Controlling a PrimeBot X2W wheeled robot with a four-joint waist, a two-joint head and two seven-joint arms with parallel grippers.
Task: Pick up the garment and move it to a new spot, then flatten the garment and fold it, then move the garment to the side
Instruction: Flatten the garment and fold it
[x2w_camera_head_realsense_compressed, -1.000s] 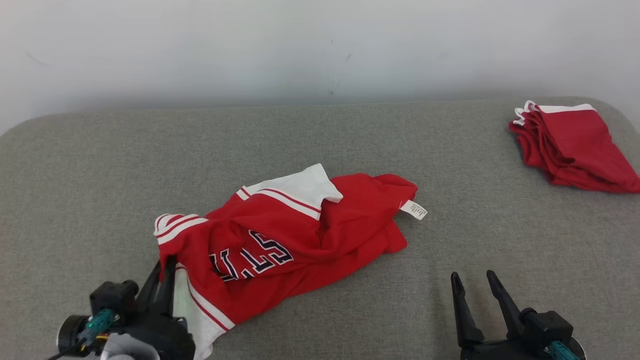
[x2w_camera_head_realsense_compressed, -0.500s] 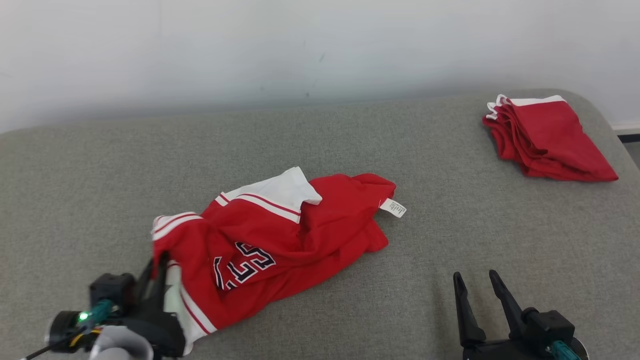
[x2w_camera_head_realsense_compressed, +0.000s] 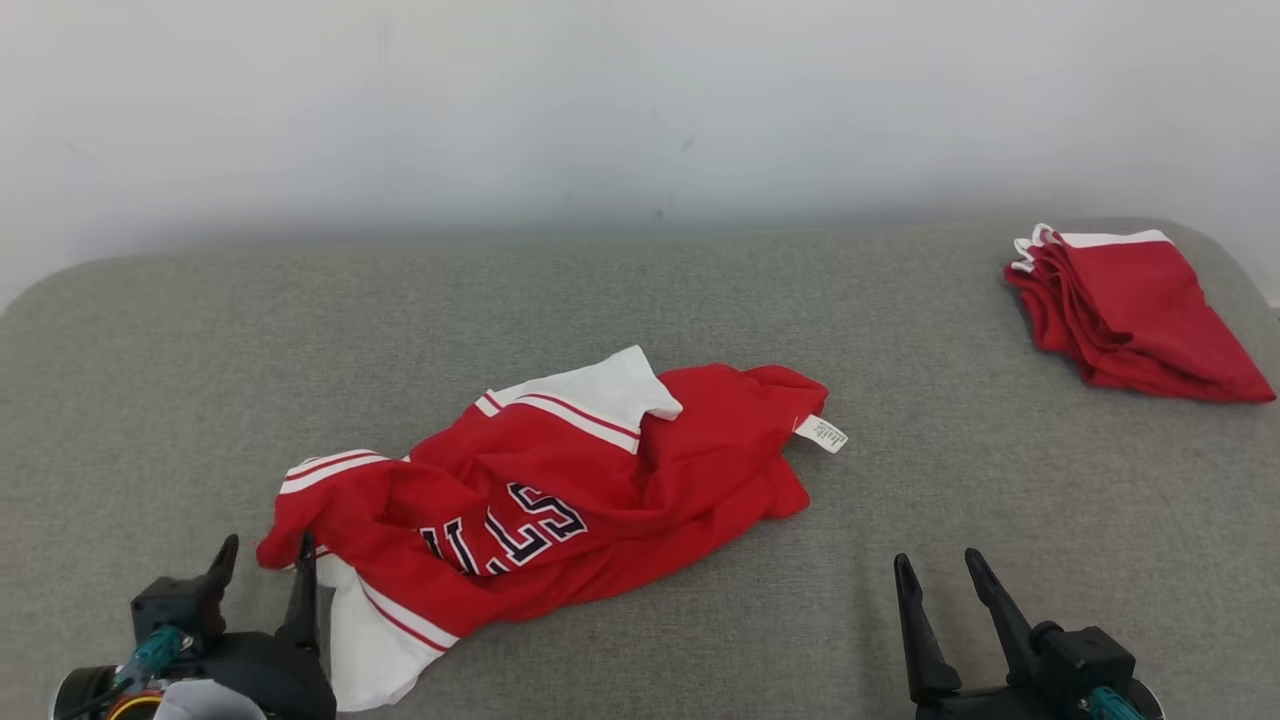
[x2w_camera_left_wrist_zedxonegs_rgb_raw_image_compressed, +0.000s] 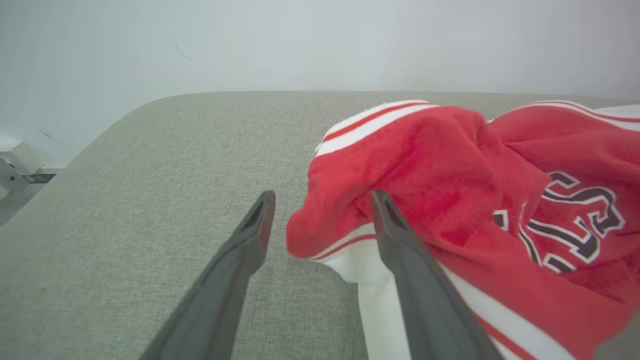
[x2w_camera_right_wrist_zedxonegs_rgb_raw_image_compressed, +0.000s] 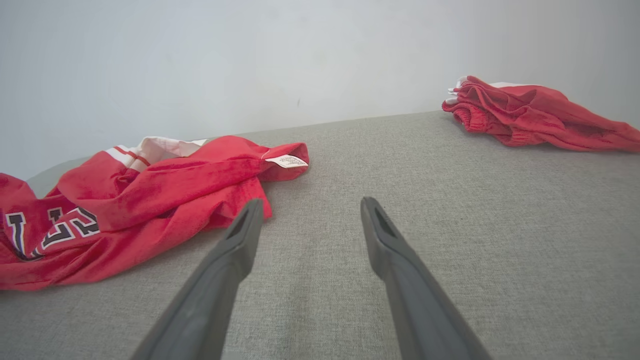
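Left gripper (x2w_camera_head_realsense_compressed: 268, 548) let go, garment (x2w_camera_head_realsense_compressed: 600, 470) stretched near-left to far-right

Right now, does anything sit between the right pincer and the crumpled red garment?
Nothing visible does. Bare grey cushion separates the open right pincer from the garment; the folded red pile lies far off at the back right, outside that path.

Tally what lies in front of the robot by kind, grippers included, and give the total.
crumpled red-and-white garment: 1
folded red pile: 1 (its layers cannot be counted)
Grippers: 2, the left gripper and the right gripper, both open
Total: 4
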